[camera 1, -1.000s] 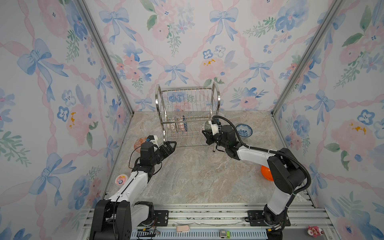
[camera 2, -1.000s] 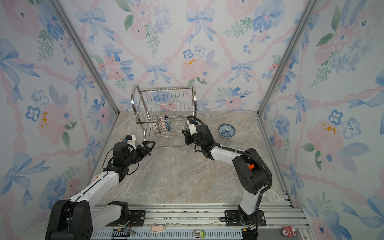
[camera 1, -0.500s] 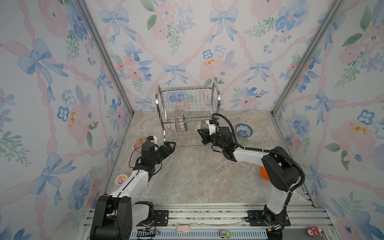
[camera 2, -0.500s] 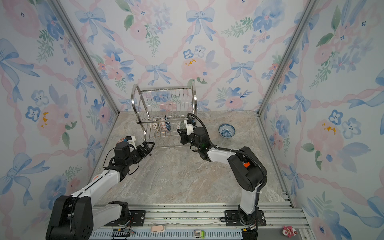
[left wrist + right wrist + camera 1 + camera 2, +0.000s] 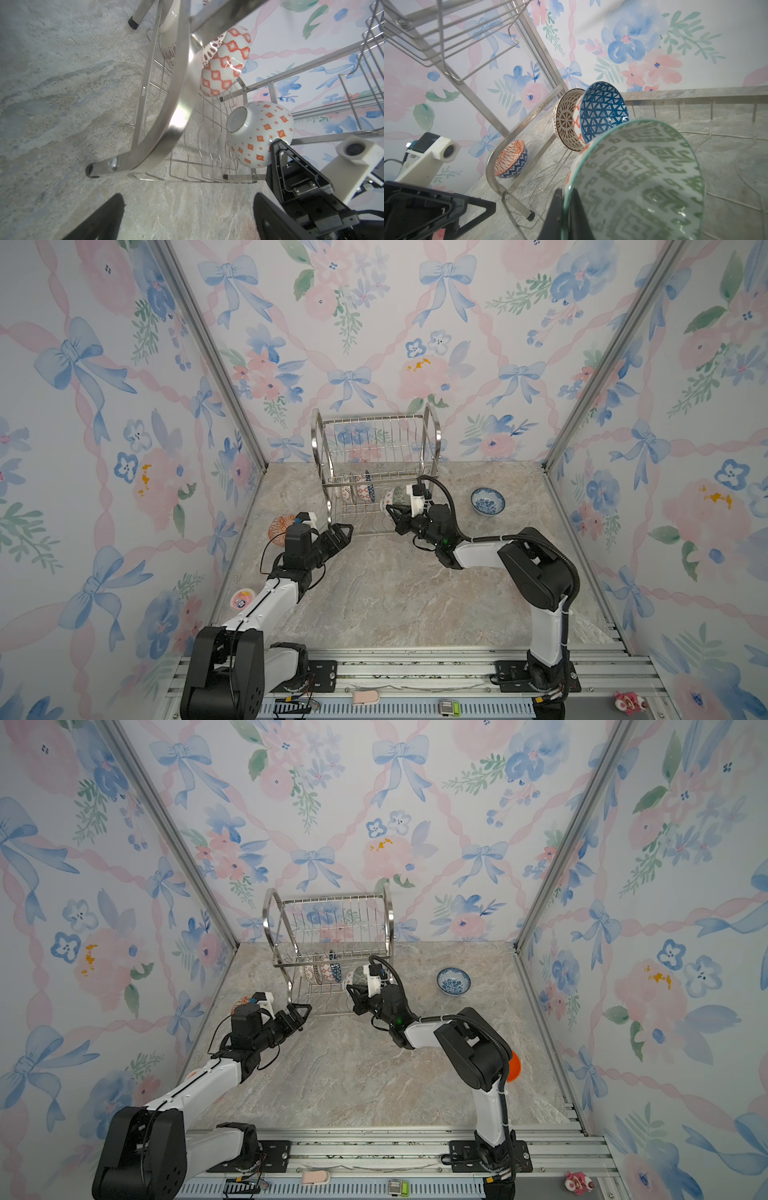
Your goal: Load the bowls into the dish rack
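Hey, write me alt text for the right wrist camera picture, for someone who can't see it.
The right gripper pinches the rim of a green-patterned bowl close to the camera. Behind it, a brown-patterned bowl and a blue-patterned bowl stand on edge in the lower tier of the dish rack; an orange-and-blue bowl sits on the table beyond.

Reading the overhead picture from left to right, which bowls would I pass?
Orange patterned bowl → brown-patterned bowl in the dish rack → orange-and-blue bowl beside it → green-patterned bowl in the right gripper → blue-and-white bowl.
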Robot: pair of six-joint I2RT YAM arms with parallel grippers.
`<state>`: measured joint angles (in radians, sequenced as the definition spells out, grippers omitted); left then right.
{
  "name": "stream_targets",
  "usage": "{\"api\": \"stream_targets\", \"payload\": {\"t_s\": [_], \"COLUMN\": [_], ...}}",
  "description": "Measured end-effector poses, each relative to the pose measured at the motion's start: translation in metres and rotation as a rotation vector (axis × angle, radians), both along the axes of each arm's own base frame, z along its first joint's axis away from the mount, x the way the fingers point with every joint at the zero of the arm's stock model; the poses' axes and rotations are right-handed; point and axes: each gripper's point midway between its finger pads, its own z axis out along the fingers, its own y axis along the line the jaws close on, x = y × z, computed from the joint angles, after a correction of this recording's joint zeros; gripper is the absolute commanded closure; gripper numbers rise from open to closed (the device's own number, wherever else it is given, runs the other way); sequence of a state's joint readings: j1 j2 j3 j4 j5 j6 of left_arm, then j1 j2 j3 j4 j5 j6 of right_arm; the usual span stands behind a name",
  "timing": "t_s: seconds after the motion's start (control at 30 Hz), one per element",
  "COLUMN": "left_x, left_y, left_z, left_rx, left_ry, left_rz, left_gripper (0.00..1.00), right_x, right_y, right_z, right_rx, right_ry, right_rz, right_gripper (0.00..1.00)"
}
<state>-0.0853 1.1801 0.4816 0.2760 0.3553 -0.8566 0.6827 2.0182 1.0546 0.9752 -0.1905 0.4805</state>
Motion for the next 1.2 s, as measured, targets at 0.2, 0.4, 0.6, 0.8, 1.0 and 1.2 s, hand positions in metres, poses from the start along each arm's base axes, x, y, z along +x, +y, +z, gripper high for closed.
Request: {"api": "stream_targets", "payload": {"t_s": [0.2,0.4,0.6,0.8,1.0,1.2], "left_x": [0.002,0.003,0.004,0.003,0.003,0.004], "left_y": [0.0,0.0,-0.002,-0.002,-0.002,-0.004], "left_z": [-0.003,-0.001,0.0,0.0,0.0,-0.003], "left_rx": [0.001,0.0,-0.003,-0.005,-0.006,-0.009], "left_ry": [0.01,0.004,0.002,0.002,0.002,0.01], "left_rz": [0.0,-0.001,-0.007,-0.01,-0.011,-0.017], "left_gripper": [0.02,0.02,0.02,0.02,0.02,0.02], "right_x": [0.008,0.016,0.027,0.039,0.05,0.057], "right_y": [0.007,0.015,0.024,0.028,0.024,0.024], "right_z": [-0.001,0.0,-0.001,0.0,0.002,0.003], "right_rx": [0.033,0.071,0.109,0.147,0.19,0.22], "right_ry": [-0.006,-0.014,-0.016,-0.029,-0.038,-0.044], "right_rz": [0.0,0.006,0.013,0.009,-0.002,-0.004], "right_gripper": [0.91,0.9,0.89,0.86,0.86,0.9]}}
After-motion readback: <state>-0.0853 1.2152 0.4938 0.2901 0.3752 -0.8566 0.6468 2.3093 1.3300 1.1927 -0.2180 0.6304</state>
